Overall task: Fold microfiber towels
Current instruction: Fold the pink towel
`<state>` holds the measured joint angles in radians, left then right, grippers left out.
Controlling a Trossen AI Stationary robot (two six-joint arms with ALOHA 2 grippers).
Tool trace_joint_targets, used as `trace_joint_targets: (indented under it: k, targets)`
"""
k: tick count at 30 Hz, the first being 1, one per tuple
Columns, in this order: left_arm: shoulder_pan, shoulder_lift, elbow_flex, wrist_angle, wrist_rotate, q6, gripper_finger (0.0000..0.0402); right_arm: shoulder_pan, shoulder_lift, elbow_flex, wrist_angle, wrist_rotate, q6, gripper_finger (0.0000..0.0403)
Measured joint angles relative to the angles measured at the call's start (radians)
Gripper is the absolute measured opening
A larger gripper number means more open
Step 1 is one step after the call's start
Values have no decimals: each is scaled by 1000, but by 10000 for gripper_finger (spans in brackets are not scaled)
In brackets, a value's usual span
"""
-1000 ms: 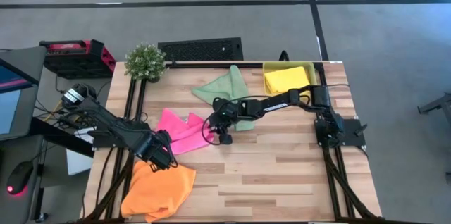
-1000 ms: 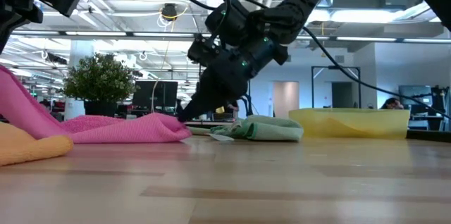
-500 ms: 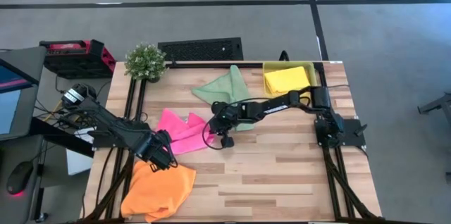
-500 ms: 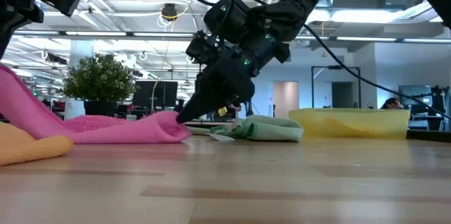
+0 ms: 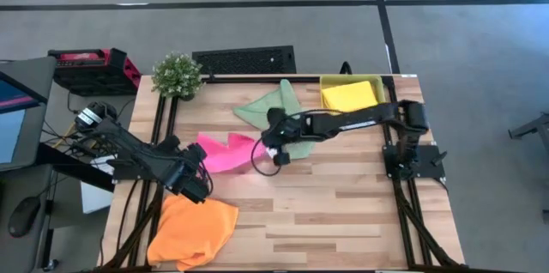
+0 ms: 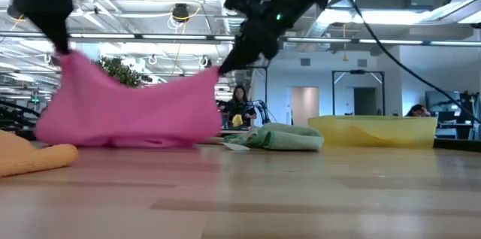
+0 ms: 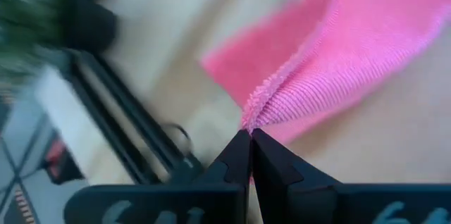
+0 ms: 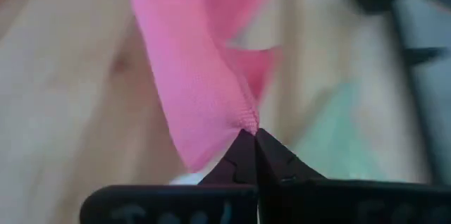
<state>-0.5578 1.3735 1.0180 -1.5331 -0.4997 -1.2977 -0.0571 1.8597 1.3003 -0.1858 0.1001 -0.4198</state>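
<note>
We held the hot pink towel by two corners, the left end effector pressed together on one edge and the right end effector pinching the opposite corner, so the cloth hung stretched between them with its lower edge at the table. By our reading, this was the lift-and-spread step that comes ahead of a fold; the next move would call for both arms to travel together, keeping the cloth taut, and lay it flat on bare wood before bringing one edge over the other. The orange towel lay crumpled just beside the left end effector, and the pale green towel lay just behind the right one. Farther along the right arm, the yellow tray held the bright yellow towel. A potted plant stood at the table's corner beyond the left end effector.
</note>
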Motion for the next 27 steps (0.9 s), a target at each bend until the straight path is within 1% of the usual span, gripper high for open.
trace_joint_targets:
  k: [2, 3, 6, 13, 17, 22, 24, 27]
  targets:
    - [4, 0, 21, -45, -102, -57, 0, -13, -51, 0, -18, 61, 0, 5]
    - [9, -2, 30, -41, -152, -67, 0, -19, -75, 0, -29, 95, 0, 5]
    - [32, -28, 53, -40, -266, -49, 0, -39, -137, 0, -29, 180, 0, 3]
    - [116, -93, 88, -38, -510, -27, 0, -92, -227, 1, -18, 317, -6, 1]
    - [186, -144, 110, -39, -628, 32, 0, -126, -251, 0, 17, 357, -42, 1]
    - [270, -191, 179, -39, -798, 160, 0, -159, -272, 1, 133, 383, -121, 2]
    - [294, -199, 219, -37, -835, 222, 0, -161, -275, 30, 159, 403, -136, 2]
    - [306, -200, 264, -9, -835, 323, 0, -146, -292, 44, 135, 405, -132, 2]
